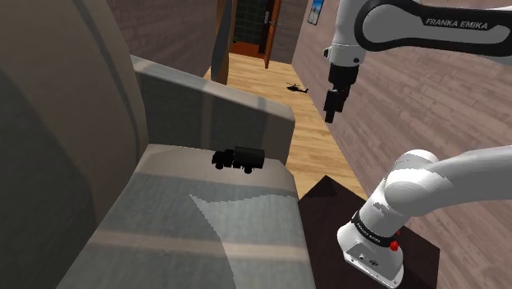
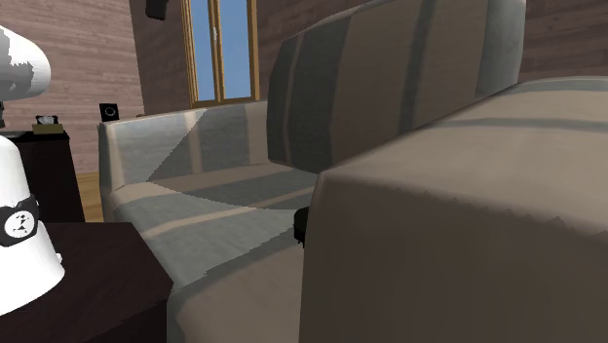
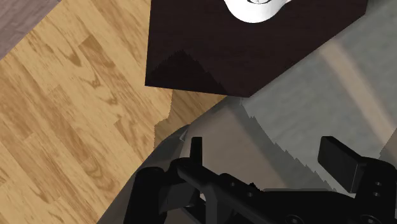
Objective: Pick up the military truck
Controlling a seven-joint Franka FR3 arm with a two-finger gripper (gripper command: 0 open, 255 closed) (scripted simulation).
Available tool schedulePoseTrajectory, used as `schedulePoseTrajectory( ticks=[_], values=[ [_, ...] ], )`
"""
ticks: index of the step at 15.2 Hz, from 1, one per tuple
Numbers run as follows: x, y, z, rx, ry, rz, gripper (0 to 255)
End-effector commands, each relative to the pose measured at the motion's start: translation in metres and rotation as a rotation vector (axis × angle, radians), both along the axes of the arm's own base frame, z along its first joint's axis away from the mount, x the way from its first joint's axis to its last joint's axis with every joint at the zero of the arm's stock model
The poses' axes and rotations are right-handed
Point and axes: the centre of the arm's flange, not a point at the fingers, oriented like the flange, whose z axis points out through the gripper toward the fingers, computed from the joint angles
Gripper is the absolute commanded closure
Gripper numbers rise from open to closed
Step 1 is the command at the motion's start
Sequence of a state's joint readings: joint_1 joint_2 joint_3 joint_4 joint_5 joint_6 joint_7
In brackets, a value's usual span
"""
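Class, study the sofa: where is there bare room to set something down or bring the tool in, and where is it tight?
Free: the seat from the truck to the shoulder view's lower edge, between backrest and stand; also the wooden floor between sofa and wall. Tight: the truck sits close under the armrest.

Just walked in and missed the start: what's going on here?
A white arm is meant to pick up the dark truck, which sits on the seat of the grey sofa. The gripper hangs open in the air, well apart from the truck. Nothing is held yet.
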State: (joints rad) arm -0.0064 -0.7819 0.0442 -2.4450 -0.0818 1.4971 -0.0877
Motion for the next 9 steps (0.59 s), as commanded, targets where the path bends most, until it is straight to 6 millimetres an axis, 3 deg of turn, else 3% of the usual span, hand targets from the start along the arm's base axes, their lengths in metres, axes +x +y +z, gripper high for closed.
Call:
schedulePoseTrajectory(
  ticks=[1, 9],
  values=[
    [0.000, 0.000, 0.000, 0.000, 0.000, 0.000, 0],
    [0.070, 0.008, -0.070, 0.038, -0.029, 0.156, 0]
  ],
)
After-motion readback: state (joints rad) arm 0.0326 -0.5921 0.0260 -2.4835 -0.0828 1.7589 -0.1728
